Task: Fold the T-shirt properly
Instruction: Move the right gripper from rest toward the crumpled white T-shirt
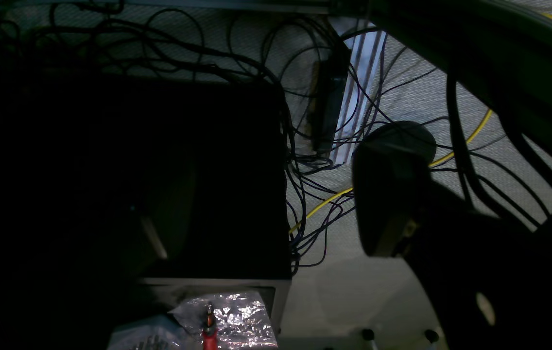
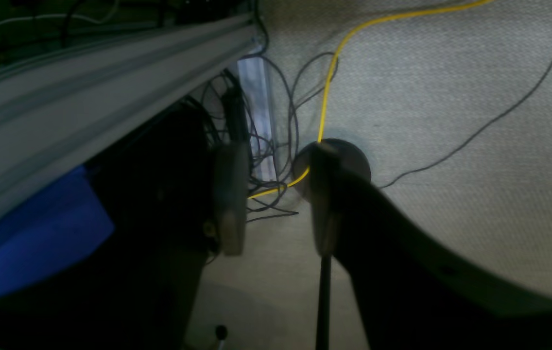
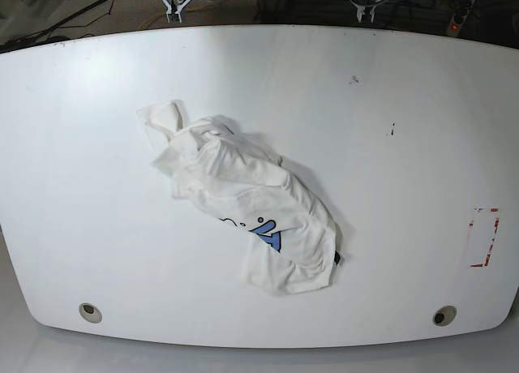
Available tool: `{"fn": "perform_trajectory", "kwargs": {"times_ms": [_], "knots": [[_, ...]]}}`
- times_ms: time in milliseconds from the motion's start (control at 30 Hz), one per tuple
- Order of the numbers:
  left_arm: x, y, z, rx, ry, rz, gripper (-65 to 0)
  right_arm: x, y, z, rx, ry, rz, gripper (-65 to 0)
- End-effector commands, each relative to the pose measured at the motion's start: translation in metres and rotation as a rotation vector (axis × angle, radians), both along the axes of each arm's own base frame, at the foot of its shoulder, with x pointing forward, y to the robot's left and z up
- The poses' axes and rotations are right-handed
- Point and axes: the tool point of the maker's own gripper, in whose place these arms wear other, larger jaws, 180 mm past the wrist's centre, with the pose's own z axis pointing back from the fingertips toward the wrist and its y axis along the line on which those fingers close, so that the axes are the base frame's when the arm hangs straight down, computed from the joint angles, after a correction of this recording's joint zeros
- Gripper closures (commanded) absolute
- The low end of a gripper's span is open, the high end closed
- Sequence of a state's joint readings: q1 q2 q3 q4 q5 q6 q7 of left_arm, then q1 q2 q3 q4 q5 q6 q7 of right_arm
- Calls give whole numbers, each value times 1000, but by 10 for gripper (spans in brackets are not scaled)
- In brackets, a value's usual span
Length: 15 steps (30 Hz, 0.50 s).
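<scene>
The white T-shirt (image 3: 243, 186) lies crumpled in a heap on the white table (image 3: 405, 146), left of centre, with a blue print (image 3: 266, 232) showing near its front end. Both grippers hang beyond the table's far edge, far from the shirt. My right gripper (image 3: 180, 2) shows at the top left of the base view. In the right wrist view it (image 2: 278, 199) is open and empty over the floor. My left gripper (image 3: 369, 4) is at the top right. In the dim left wrist view it (image 1: 271, 218) stands wide open and empty.
Two round holes (image 3: 90, 312) (image 3: 443, 316) sit near the table's front edge. A red and white mark (image 3: 484, 237) is at the right. The wrist views show carpet, a yellow cable (image 2: 327, 92), tangled dark cables (image 1: 315, 160) and a dark box (image 1: 159, 175).
</scene>
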State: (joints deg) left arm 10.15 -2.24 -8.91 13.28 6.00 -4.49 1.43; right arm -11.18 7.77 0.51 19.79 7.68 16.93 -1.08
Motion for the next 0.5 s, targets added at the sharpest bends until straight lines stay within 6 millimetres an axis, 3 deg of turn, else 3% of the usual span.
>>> {"fn": "perform_trajectory", "kwargs": {"times_ms": [0,33,467], "knots": [[-12,13,3,25,-17,-5,-463,-21,0,4,4,5,5,-206],[-2,-1,0,3,-3,3,-468,11,6,0,11,-26,-2,-200],[-3,0,0,3,-3,3,-465,11,4,1,8,-27,-1,-197]]}}
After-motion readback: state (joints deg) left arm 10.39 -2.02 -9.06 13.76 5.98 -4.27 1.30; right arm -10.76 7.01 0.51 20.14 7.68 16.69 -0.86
